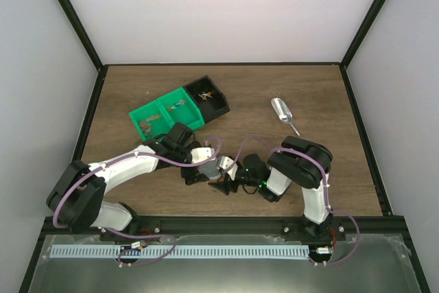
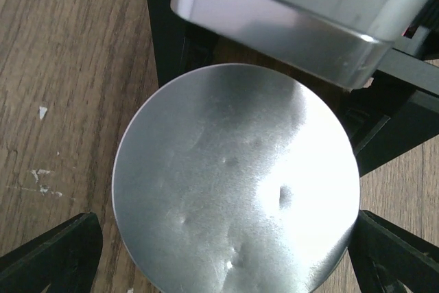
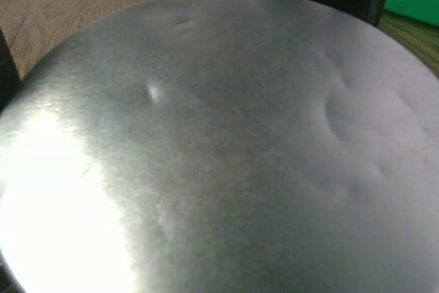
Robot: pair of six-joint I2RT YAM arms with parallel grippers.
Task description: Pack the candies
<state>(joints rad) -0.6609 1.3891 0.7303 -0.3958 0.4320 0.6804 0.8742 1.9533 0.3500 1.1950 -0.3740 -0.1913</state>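
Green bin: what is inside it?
A few small candies lie in both compartments of the green bin; the left arm covers its near corner, so anything there is hidden.

Brown wood-grain table [image 1: 342,173] in view, and the far-left area is busy. A green tray [image 1: 194,116] lies slanted there, and a black box [image 1: 221,104] is pressed right against its far-right end. Over toward the far-right corner, well apart from both, a small silver scoop [image 1: 281,111] lies flat on the wood with its handle pointing at the near edge. Near the middle of the near edge there is a round grey lid [image 1: 221,168]; whether it rests on the wood, hard to say. Up close, pale flecks [image 2: 42,111] dot the wood beside it.
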